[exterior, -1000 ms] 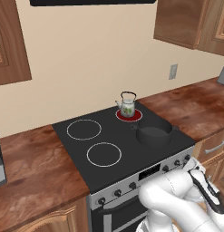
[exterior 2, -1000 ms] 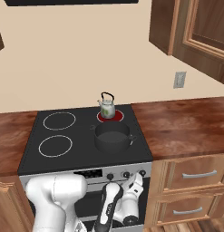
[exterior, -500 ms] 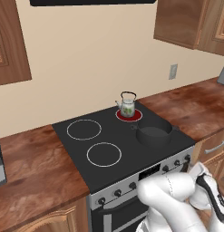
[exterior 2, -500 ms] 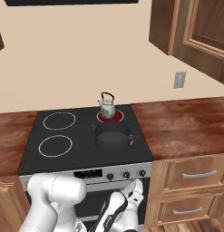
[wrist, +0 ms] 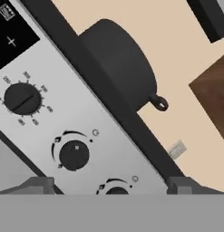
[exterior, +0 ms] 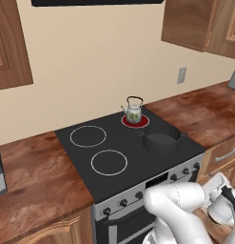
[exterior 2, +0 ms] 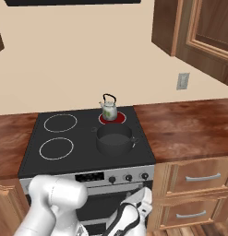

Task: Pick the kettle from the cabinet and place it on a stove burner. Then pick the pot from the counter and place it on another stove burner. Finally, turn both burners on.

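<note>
The kettle (exterior: 133,112) stands on the glowing red back-right burner (exterior: 143,120); the pot (exterior: 161,139) sits just in front, on the front-right ring. Both left rings (exterior: 109,162) lie bare — open glass. The claw (wrist: 109,190) hangs low before the knob panel (wrist: 74,154), fingers parted, holding nothing. Reddish tabletop (exterior 2: 189,124) flanks the range.

Glossy white rounded arm (exterior: 178,209) segments with dark joints and black trim.

We've got both left burners (exterior: 109,162) on the cooktop (exterior 2: 27,161) wide open; the pot (exterior 2: 114,138) and kettle (exterior 2: 109,110) crowd its right edge.
</note>
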You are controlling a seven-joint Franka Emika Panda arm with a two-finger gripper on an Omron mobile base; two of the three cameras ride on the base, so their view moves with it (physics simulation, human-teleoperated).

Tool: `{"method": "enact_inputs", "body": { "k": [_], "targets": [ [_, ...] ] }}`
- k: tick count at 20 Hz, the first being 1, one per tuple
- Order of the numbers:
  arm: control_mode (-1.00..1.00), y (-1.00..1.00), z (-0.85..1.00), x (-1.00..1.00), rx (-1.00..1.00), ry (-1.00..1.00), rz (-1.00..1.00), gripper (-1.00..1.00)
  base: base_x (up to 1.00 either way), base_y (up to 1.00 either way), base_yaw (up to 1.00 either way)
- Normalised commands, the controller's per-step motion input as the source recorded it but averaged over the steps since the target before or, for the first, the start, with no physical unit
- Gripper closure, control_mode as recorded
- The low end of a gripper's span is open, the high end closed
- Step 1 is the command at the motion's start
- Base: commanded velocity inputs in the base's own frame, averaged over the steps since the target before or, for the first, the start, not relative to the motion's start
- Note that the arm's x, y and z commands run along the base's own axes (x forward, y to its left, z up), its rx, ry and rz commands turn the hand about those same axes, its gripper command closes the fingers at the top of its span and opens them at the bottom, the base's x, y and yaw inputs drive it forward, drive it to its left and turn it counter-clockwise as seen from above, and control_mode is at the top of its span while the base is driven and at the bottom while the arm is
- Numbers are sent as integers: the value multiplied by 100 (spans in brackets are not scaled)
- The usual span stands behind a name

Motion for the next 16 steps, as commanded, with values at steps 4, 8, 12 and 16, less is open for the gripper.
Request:
{"method": "enact_inputs", "body": {
  "k": [4, 8, 12, 16],
  "targets": [
    [-100, -55, 7, 0, 22, -1, 0, -100, 0, 0, 0],
    [-100, -43, -7, 0, 26, 0, 0, -100, 0, 0, 0],
    [-100, -22, -1, 11, 27, 0, 1, -100, 0, 0, 0],
    [-100, -8, 0, 22, 26, 3, 1, -100, 0, 0, 0]
  ]
}}
